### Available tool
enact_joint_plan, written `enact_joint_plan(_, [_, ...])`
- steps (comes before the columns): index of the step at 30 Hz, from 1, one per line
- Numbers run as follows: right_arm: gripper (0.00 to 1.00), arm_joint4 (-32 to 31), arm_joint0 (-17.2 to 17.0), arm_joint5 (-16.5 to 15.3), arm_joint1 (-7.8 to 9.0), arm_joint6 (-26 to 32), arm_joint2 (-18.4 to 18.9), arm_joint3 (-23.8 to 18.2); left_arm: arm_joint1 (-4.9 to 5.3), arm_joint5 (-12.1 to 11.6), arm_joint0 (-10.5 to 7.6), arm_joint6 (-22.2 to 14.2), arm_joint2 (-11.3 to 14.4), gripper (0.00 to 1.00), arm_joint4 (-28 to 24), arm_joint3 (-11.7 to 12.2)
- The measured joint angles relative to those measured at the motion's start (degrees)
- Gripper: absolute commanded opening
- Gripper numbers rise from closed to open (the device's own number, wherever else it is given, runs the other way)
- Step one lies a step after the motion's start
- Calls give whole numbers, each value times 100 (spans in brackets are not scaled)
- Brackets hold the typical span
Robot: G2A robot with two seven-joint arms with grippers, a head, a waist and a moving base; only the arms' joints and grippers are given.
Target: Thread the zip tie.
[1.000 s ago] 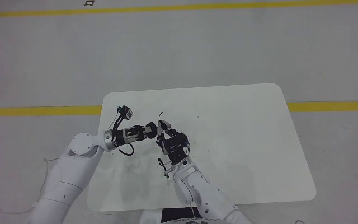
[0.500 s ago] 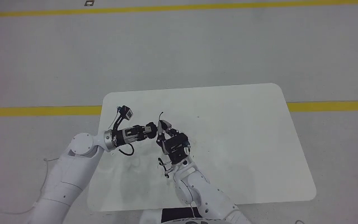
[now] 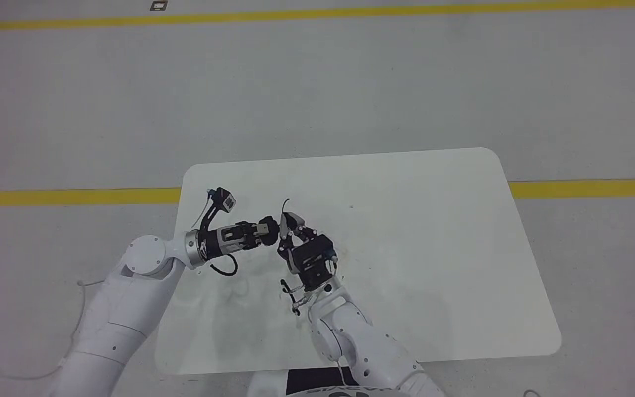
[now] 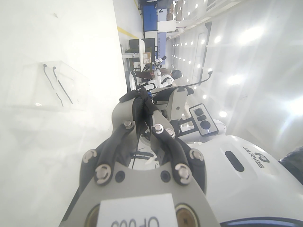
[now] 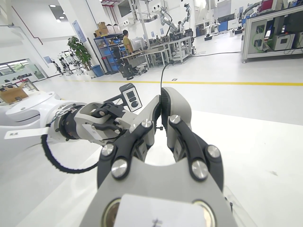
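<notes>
My right gripper (image 5: pixel 161 100) is clamped shut on the zip tie (image 5: pixel 162 79). The thin black strap rises straight out from between the fingertips and curls over at its free end. My left gripper (image 4: pixel 140 98) comes in from the left, its fingers pinched together on a black piece of the same zip tie. From above, the two grippers meet tip to tip over the left half of the table (image 3: pixel 446 248), left (image 3: pixel 275 230) against right (image 3: pixel 290 230).

The table is white with rounded corners, and it stands on a pale grey floor crossed by two yellow lines (image 3: pixel 298 15). Beyond it is a bright workshop hall with benches, shelving and one potted plant (image 5: pixel 79 48).

I count one held zip tie and two spare ties (image 4: pixel 56 83). The spares lie side by side in one clear tray (image 4: pixel 78 76) to the right of the grippers.
</notes>
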Motion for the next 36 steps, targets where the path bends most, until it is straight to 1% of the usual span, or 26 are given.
enact_joint_plan(30, [0,-21,-2,-79,-14,102,27,39,0,0,0,0,0,0,0,0])
enact_joint_plan(36, [0,-32,-19,-68,-13,-19,49,-3,0,0,0,0,0,0,0,0])
